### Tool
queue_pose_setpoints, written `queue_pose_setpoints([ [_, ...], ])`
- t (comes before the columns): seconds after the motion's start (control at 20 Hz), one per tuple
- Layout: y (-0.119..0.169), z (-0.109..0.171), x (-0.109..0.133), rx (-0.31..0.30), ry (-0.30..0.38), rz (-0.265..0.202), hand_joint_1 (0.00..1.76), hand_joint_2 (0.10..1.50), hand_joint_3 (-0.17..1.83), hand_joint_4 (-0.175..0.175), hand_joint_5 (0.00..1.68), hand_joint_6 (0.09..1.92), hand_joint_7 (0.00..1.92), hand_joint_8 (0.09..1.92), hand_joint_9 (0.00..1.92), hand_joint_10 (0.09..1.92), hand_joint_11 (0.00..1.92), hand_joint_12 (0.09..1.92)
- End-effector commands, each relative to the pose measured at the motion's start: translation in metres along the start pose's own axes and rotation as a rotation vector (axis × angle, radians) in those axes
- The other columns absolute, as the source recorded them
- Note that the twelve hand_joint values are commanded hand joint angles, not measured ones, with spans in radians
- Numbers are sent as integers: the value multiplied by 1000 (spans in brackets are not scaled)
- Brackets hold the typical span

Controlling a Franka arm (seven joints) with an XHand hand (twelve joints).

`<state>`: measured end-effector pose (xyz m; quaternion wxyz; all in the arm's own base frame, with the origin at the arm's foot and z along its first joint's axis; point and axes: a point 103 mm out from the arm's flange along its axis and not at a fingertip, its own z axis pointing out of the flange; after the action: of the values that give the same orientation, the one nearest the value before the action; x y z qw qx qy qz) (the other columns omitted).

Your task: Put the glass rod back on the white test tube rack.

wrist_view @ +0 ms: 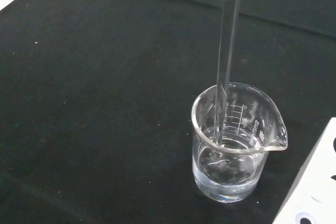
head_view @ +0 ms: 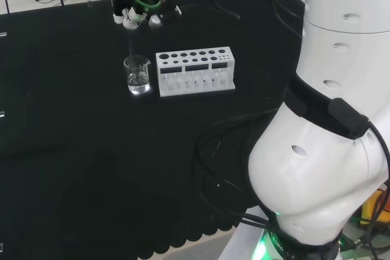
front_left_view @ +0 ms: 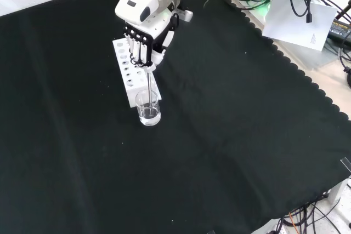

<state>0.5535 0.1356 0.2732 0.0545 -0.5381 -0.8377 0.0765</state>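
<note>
In the front view, the nearest part of the bench is a wide stretch of matte black cloth with nothing standing on it, open on all sides of the glassware; its scalloped hem runs along the right edge of that view. Farther in stands a small clear glass beaker, round with a pouring lip and printed measuring marks, holding a shallow layer of clear liquid at the bottom. A thin, straight, clear glass rod stands upright in the beaker, its lower end down inside near the liquid, as the wrist view shows, where the rod passes just inside the rim of the beaker. The rod's upper end is pinched in the curled black and white fingers of the robot hand, which hangs directly above the beaker with its fingertips pointing down. Just behind the beaker, nearly touching it in the front view, lies a white plastic test tube rack, a long rectangular block with two rows of round holes in its top and open slots along one side. In the head view the rack sits just to the right of the beaker, with the hand above the beaker. Beyond the rack the cloth runs clear to its far edge.
</note>
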Motion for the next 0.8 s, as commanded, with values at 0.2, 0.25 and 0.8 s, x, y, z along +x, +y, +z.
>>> queue_pose_setpoints([
  [0.2, 4, -4, 5, -11, 10, -7, 1413, 1025, 0, -175, 1176, 351, 1064, 899, 1216, 958, 1570, 492],
  [0.25, 4, -7, 6, -15, 14, -6, 1413, 1025, -1, -175, 1177, 350, 1064, 899, 1216, 959, 1569, 492],
  [0.8, -30, -47, -7, -57, 1, 52, 1413, 1025, 0, -175, 1179, 346, 1065, 899, 1216, 958, 1569, 492],
])
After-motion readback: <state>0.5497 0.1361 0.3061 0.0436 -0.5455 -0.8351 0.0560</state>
